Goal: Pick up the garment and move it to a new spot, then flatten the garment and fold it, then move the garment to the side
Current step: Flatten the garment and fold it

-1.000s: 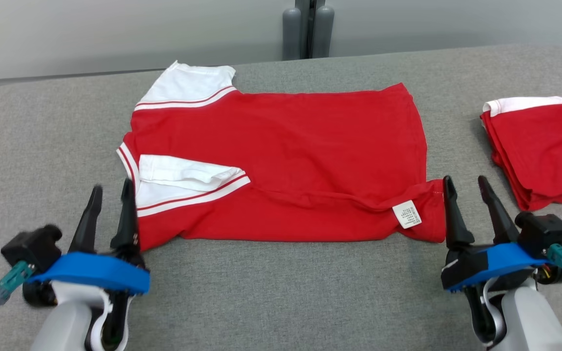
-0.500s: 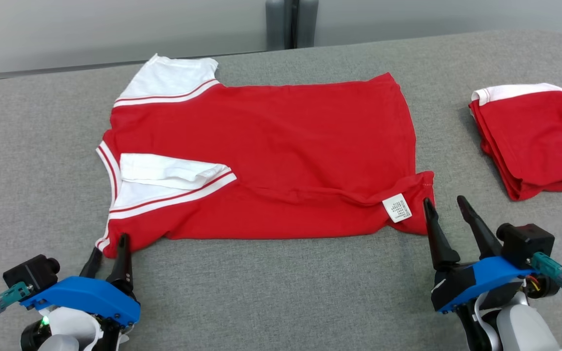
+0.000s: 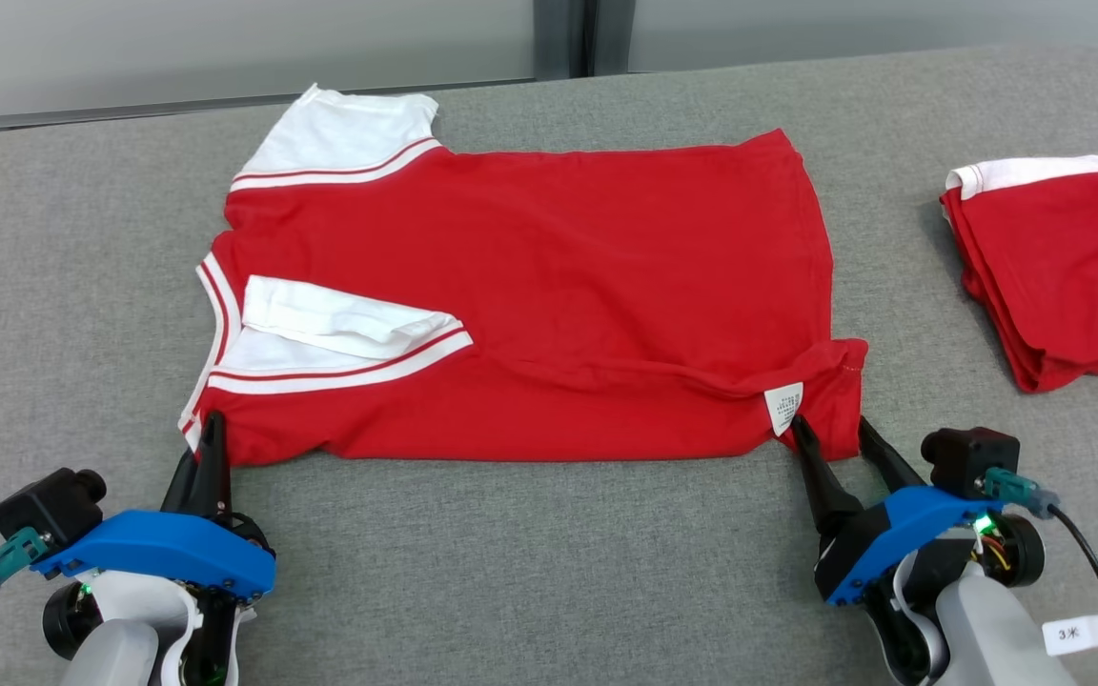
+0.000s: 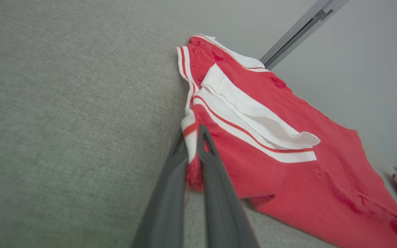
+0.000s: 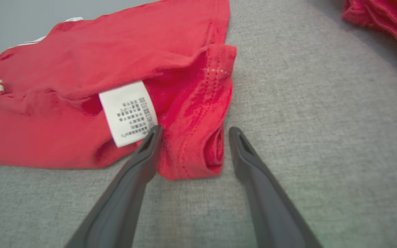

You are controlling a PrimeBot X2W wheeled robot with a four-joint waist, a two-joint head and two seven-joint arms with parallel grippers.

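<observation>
Red garment (image 3: 530, 286) lies spread on the grey table (image 3: 549, 572), with the left gripper (image 4: 193, 144) clenched on its near collar-side corner and the right gripper (image 5: 193, 132) released, fingers (image 5: 133, 172) straddling the hem corner beside the care label (image 5: 128, 112). Risk: if the right gripper closes on the label or a single layer, the hem slips and the fold skews. Half a second earlier the left jaws stood open around that corner; now they are closed.
</observation>
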